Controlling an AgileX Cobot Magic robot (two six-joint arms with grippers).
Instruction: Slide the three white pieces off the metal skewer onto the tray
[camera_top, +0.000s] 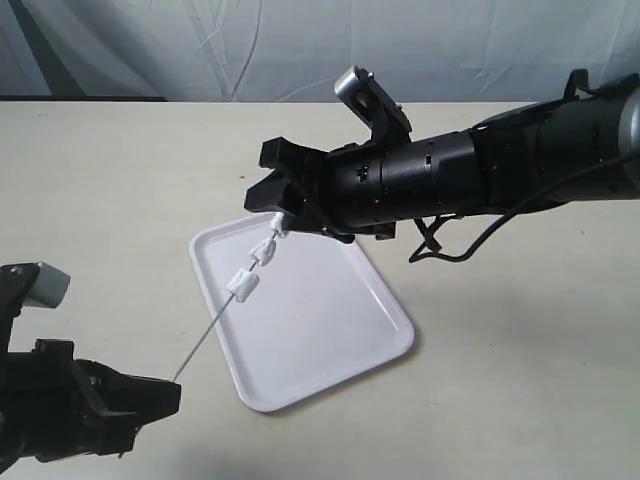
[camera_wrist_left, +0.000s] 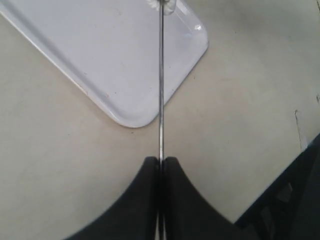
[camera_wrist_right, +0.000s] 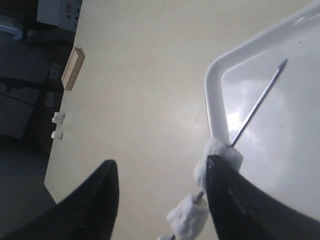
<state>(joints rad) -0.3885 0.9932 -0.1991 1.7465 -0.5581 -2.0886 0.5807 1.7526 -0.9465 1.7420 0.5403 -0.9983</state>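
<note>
Exterior, centre: 3 small white soft pieces (camera_top: 264, 250) on a thin grey metal skewer (camera_top: 207, 332) above the glossy white tray (camera_top: 330, 320). Left wrist: left gripper (camera_wrist_left: 161, 162) pinches the skewer. Right wrist: right gripper (camera_wrist_right: 161, 165) spread; the pieces hang by the tray edge, so they could land outside.

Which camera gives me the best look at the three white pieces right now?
The exterior view: all three white pieces show, strung along the metal skewer at the tray edge. The right wrist view shows two close up, a third cut off; the left wrist view catches only a sliver.
</note>
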